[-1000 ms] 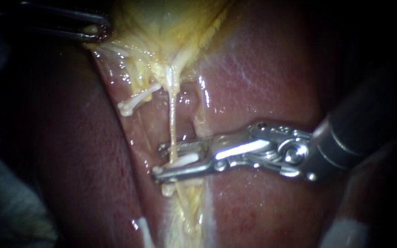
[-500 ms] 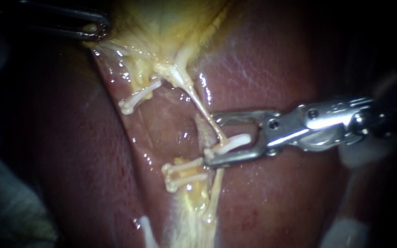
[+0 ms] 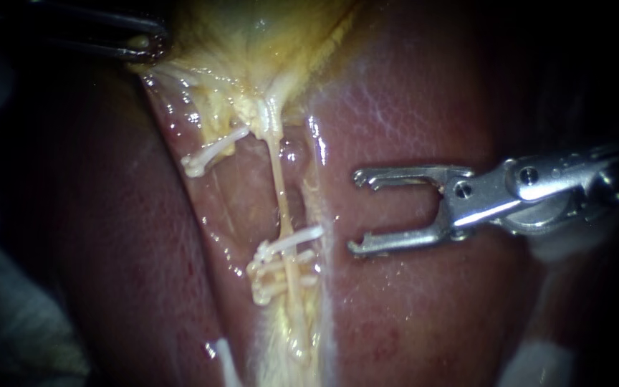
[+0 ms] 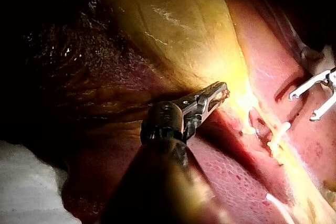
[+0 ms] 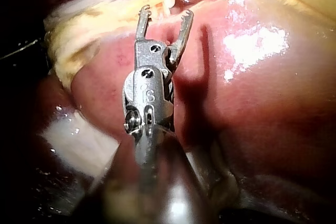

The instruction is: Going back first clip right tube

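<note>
Jaws, right instrument (image 3: 356, 213): spread wide, empty, over liver (image 3: 424, 107), just beside clip (image 3: 291, 240) and not touching it. Clip: white, set across right tube (image 3: 279, 186) (lower clips (image 3: 270, 279) crowd separate tissue just beneath). Jaws, left instrument (image 3: 148, 46): pinching gallbladder (image 3: 252, 43) edge, well apart from clip.

Wet, dark red liver (image 3: 424, 107) spreads left and right. The yellowish gallbladder (image 3: 266, 36) lies at the far side; a white cloth (image 3: 539, 362) shows at the near left.
</note>
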{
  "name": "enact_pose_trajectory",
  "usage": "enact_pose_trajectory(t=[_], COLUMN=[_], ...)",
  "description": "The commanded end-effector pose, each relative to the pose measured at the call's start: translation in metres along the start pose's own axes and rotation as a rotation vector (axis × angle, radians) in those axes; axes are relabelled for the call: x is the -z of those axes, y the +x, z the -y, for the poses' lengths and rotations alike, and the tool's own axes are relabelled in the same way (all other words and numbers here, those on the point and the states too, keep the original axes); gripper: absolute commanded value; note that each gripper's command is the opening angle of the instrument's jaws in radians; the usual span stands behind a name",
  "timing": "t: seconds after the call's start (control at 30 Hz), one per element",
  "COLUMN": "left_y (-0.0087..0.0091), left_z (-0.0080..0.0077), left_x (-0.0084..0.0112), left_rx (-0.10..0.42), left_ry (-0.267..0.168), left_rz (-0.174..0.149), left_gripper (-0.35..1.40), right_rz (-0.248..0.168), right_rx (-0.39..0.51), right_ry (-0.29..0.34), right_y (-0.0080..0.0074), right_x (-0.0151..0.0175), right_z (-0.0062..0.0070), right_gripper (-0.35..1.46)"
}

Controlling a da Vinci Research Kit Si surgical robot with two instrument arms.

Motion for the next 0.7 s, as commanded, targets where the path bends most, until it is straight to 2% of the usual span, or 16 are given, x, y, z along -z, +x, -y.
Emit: enact_pose_trajectory(t=[0.03,0.13,0.33,0.4,0.7], left_y=[0.0000,-0.0001,-0.0006,-0.0009,-0.0027], left_z=[0.0000,0.0001,0.0004,0.0005,0.0019], left_x=[0.0000,-0.0001,-0.0008,-0.0013,-0.0057], left_rx=[0.000,0.000,-0.004,-0.005,-0.013], left_ry=[0.000,0.000,0.004,0.007,-0.006], left_rz=[0.000,0.000,-0.002,-0.004,-0.004], left_gripper=[-0.35,-0.35,-0.35,-0.35,-0.35], right_rz=[0.000,0.000,0.040,0.040,0.039], right_rx=[0.006,0.028,0.079,0.091,0.106], right_ry=[0.001,0.003,0.012,0.014,0.020], right_y=[0.0000,0.0002,0.0007,0.0008,0.0010], right_x=[0.0001,0.0004,0.0010,0.0013,0.0026], right_z=[0.0001,0.0004,0.0012,0.0014,0.0012], right_gripper=[0.50,0.50,0.50,0.50,0.50])
